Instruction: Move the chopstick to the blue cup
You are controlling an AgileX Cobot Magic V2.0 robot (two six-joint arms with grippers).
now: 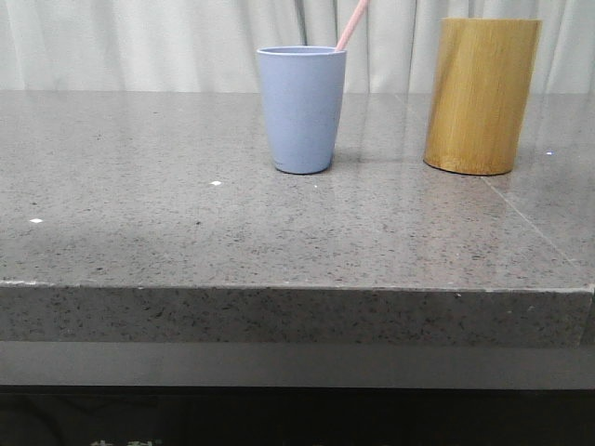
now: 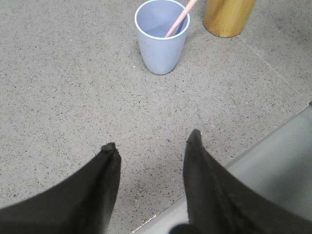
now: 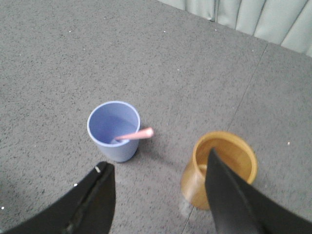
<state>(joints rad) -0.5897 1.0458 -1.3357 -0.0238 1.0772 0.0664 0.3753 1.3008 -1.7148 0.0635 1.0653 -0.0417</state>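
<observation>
The blue cup [image 1: 301, 109] stands upright on the grey stone table, left of the bamboo holder [image 1: 481, 95]. A pale pink chopstick [image 1: 352, 24] stands in the cup and leans over its right rim. The cup [image 2: 161, 35] and chopstick [image 2: 181, 18] also show in the left wrist view, far ahead of my open, empty left gripper [image 2: 152, 142], which hangs near the table's front edge. In the right wrist view my right gripper [image 3: 158, 163] is open and empty, high above the cup [image 3: 114, 129], the chopstick [image 3: 134, 135] and the bamboo holder [image 3: 220, 168].
The bamboo holder [image 2: 227, 16] looks empty inside in the right wrist view. The table's front edge [image 1: 297, 288] runs across the front view. A white curtain [image 1: 139, 42] hangs behind the table. Neither arm shows in the front view.
</observation>
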